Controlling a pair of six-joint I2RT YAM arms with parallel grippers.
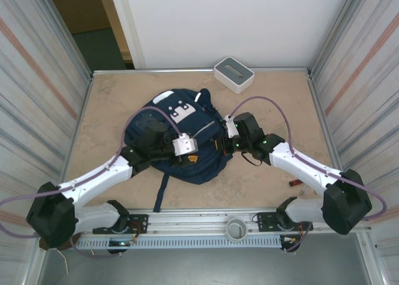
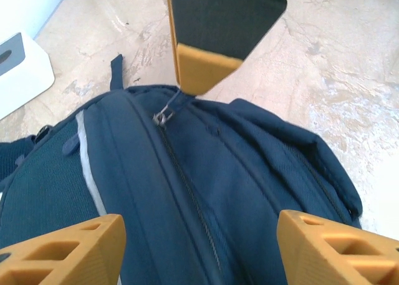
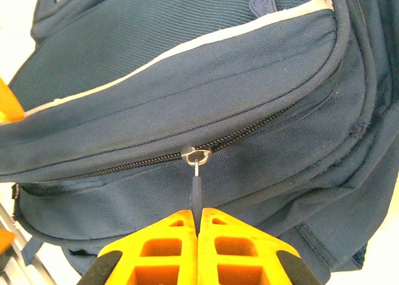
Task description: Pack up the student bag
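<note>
The student bag (image 1: 206,110) is a navy backpack that lies flat in the middle of the table, with white patches facing up. My left gripper (image 1: 190,157) hovers over its near half. In the left wrist view it (image 2: 199,235) stands open, with the fingers wide apart above the bag's fabric (image 2: 206,173) and a closed zipper line between them. My right gripper (image 3: 198,217) is shut on the dark zipper pull (image 3: 196,185), which hangs from the metal slider (image 3: 196,155) on the bag's side (image 3: 187,91). From above, the right gripper (image 1: 223,144) sits at the bag's right edge.
A white-grey box (image 1: 234,74) stands at the back of the table, beyond the bag. A small red item (image 1: 294,184) lies near the right arm. A metal rail (image 1: 206,222) runs along the near edge. Corrugated walls close in both sides.
</note>
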